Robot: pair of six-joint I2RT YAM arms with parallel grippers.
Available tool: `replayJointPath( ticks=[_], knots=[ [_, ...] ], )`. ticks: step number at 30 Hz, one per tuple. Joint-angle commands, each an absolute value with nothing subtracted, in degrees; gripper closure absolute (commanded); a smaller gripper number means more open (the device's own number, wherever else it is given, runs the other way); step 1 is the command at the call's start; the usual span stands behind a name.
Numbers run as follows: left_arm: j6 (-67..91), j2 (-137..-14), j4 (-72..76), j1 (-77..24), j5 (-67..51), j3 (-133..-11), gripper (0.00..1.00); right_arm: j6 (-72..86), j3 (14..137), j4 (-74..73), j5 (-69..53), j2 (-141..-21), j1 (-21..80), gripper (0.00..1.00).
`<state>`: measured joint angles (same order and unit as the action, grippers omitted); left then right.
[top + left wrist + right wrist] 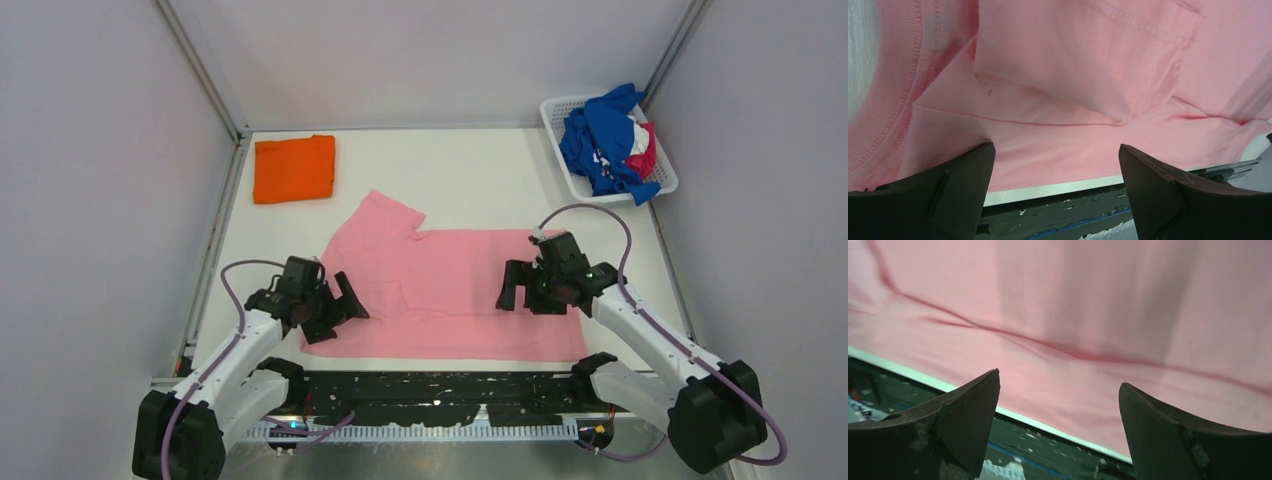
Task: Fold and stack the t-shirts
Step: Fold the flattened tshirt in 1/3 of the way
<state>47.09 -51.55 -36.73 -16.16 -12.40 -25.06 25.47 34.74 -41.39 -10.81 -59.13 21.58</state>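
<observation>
A light pink t-shirt (450, 285) lies spread on the white table, one sleeve pointing up left, its hem at the right end. It fills the left wrist view (1058, 75), where the collar and a folded sleeve show, and the right wrist view (1088, 305). My left gripper (338, 312) is open and empty over the shirt's left edge. My right gripper (520, 290) is open and empty over the shirt's right part. A folded orange t-shirt (293, 168) lies at the back left. Blue, magenta and white tees (605, 140) are heaped in the basket.
A white slatted basket (560, 112) stands at the back right corner. A black taped strip (440, 390) runs along the table's near edge, also in the left wrist view (1058, 205). Grey walls enclose the table on three sides.
</observation>
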Motion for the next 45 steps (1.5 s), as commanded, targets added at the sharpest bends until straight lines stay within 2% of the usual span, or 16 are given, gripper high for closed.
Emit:
replayJointPath(
  ticks=[1,5,9,14,21,25,33,45],
  knots=[
    [45.11,-50.75,-35.98,-16.35,-12.47,-28.76,0.01,23.54,37.59,-18.04,-16.5,-55.01,26.51,0.05],
    [44.83,-50.63,-32.64,-16.35,-13.86,-28.83,0.01,25.08,39.75,-0.95,-19.73,-62.64,33.69,0.04],
    [44.47,-50.28,-30.77,-16.35,-13.56,-27.66,0.01,24.04,48.73,3.83,-19.97,-77.62,40.01,0.02],
    [44.54,-51.38,-29.28,-16.26,-12.87,-25.46,0.01,23.01,63.49,1.51,-20.37,-96.26,44.2,0.13],
    [44.91,-51.86,-30.34,-16.26,-11.63,-24.09,0.01,21.95,76.5,-6.98,-19.72,-111.0,46.87,0.35],
    [44.96,-51.09,-31.38,-16.26,-10.67,-23.51,0.01,21.32,78.76,-10.01,-19.58,-114.04,47.98,0.42],
    [45.0,-50.29,-32.75,-16.26,-9.59,-23.25,0.01,20.72,78.72,-12.21,-18.28,-116.09,48.88,0.49],
    [44.91,-49.82,-33.07,-16.26,-9.58,-23.48,0.01,19.76,78.41,-13.4,-17.27,-115.29,51.34,0.64]
  ],
)
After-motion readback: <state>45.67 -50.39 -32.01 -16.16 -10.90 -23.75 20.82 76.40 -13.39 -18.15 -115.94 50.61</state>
